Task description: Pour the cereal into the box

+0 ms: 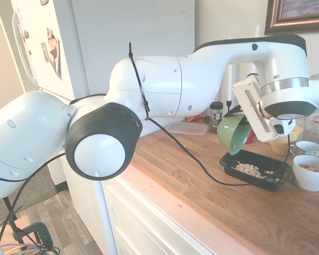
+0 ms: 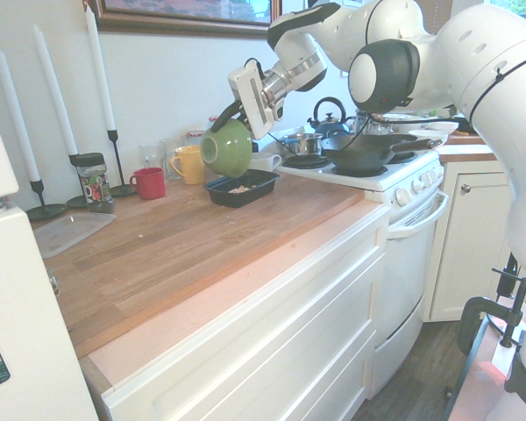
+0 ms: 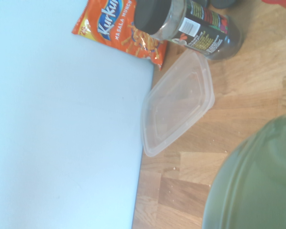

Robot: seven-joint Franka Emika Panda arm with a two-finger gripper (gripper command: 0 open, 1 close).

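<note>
The counter (image 2: 202, 237) is one long wooden run beside a white stove (image 2: 394, 175), and it carries everything, so the pour can happen low and over a steady surface. The single white arm (image 1: 165, 85) reaches across it, and its jaws are clenched on the rim of the one green bowl (image 2: 225, 147), which hangs tipped steeply with its mouth facing down toward the box (image 1: 255, 169). That tilt looks chosen so the contents slide out over the lower lip. The box, one shallow black tray, lies flat on the counter directly under the bowl's lip, near the stove end. The cereal (image 1: 251, 170) lies scattered on the box's floor, a loose handful of pale rings too small to count; whether any remains in the bowl I cannot tell.

Toward the far left end, one clear flat lid (image 3: 177, 102) lies well apart from the pour. Beside it stand one dark-lidded jar (image 3: 190, 24) and one orange snack packet (image 3: 121, 31).

Along the far wall I count three tall white candles (image 2: 57, 88), one red mug (image 2: 149, 183) and one yellow mug (image 2: 189, 164). Two white cups (image 1: 311, 164) sit just beside the box.
</note>
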